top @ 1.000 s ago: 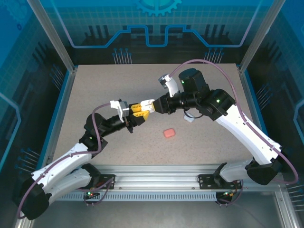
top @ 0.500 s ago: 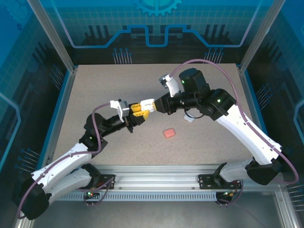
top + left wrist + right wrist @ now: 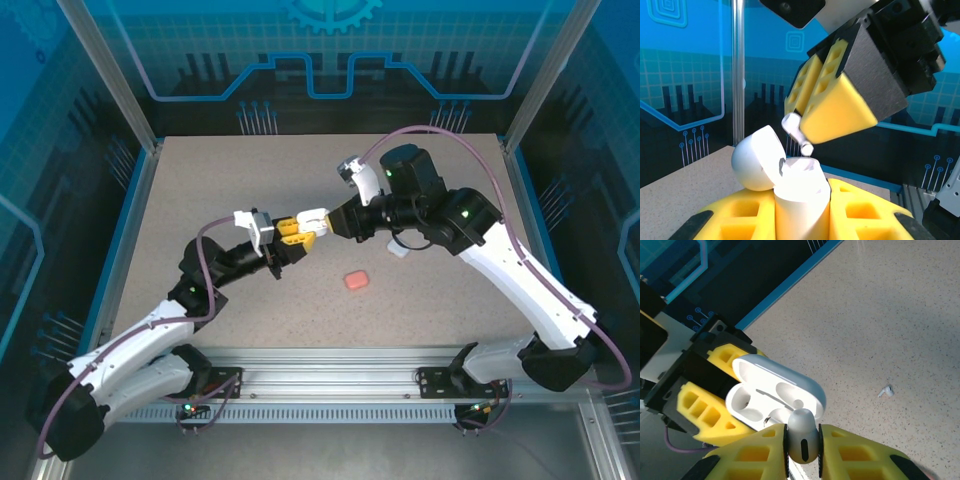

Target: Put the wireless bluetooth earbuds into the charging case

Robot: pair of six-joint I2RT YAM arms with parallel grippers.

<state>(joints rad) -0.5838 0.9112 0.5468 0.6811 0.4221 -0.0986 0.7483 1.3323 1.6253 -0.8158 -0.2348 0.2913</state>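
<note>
My left end effector (image 3: 802, 202) is clamped narrow on the charging case (image 3: 771, 390), holding it up off the bench (image 3: 200, 200) near the middle of the work area. The case stands upright between my yellow fingers (image 3: 860, 212). Its lid (image 3: 754, 159) is swung open and tipped back to the left in the left wrist view.

My right end effector (image 3: 803, 436) is pinched tight on a white earbud (image 3: 796, 131), with the bud's rounded head gripped between the pads. From the left wrist camera the earbud hangs stem-down, tilted, with its tip just above the open mouth of the case. I cannot tell whether the tip touches the rim. From the right wrist camera the earbud sits over the near edge of the case's open body, and two wells show inside.

In the top view my two end effectors meet tip to tip, the left reaching in from the near left and the right from the far right.

A loose earbud (image 3: 885, 390), also white, lies on the bench well apart from the case. A pink case (image 3: 356, 281) rests closed on the bench, nearer and to the right of where my end effectors meet. A small white pebble-shaped piece (image 3: 397, 250) lies under my right arm, partly hidden.
</note>
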